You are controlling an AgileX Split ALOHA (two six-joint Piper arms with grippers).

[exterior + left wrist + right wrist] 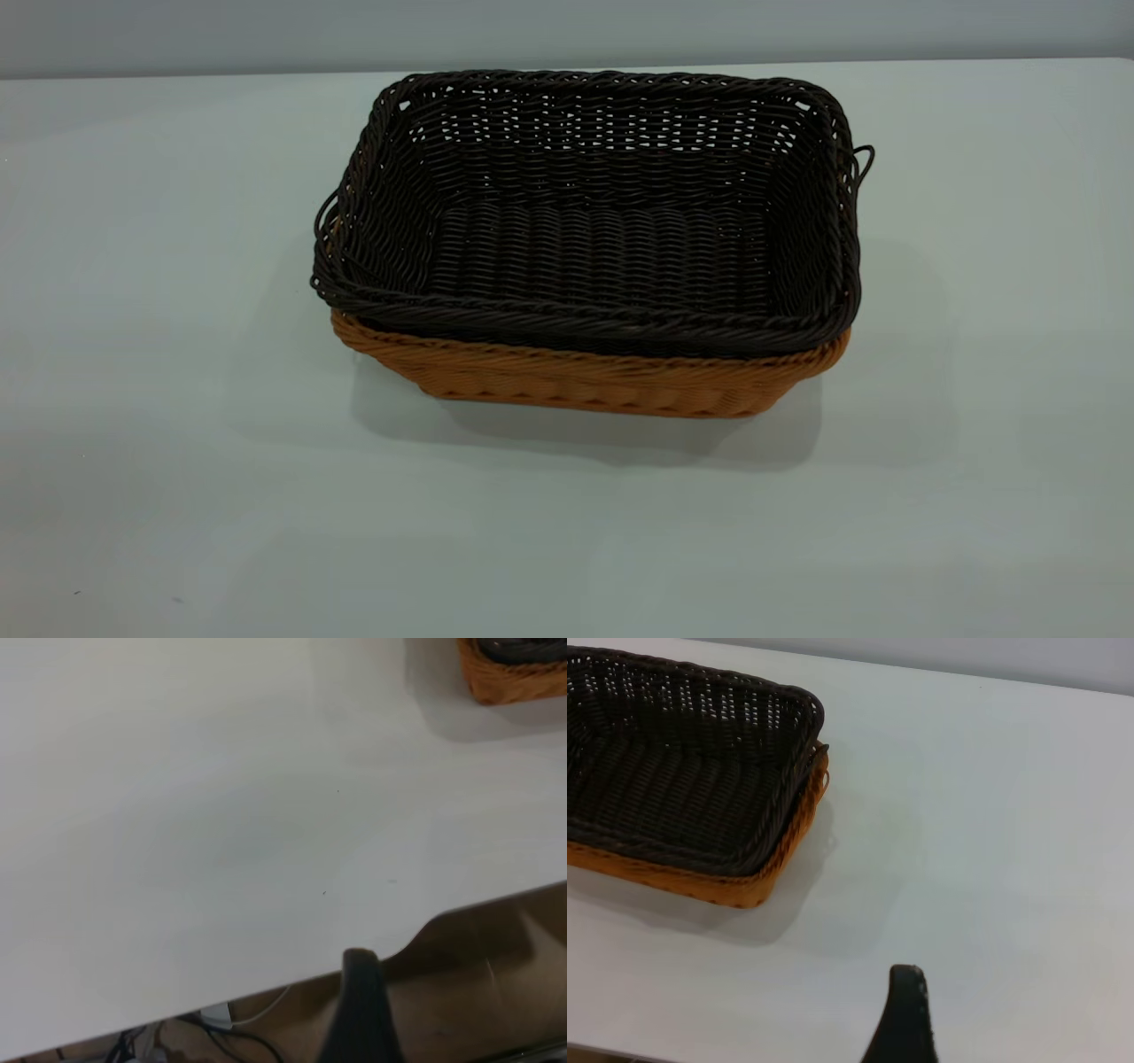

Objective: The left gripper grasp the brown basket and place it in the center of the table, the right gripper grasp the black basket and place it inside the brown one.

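The black basket [602,221] sits nested inside the brown basket [585,381] near the middle of the white table [177,443]. Only the brown one's rim and lower wall show beneath it. Neither gripper is in the exterior view. In the left wrist view my left gripper [461,992] hangs over the table's edge, far from the brown basket's corner [514,678]; one dark finger [359,1001] shows and nothing is between the jaws. In the right wrist view my right gripper [1010,1010] is open and empty above bare table, apart from the nested baskets [682,780].
The table's edge [266,988] runs through the left wrist view, with brown floor and cables [221,1032] below it. A grey wall [567,31] stands behind the table's far edge.
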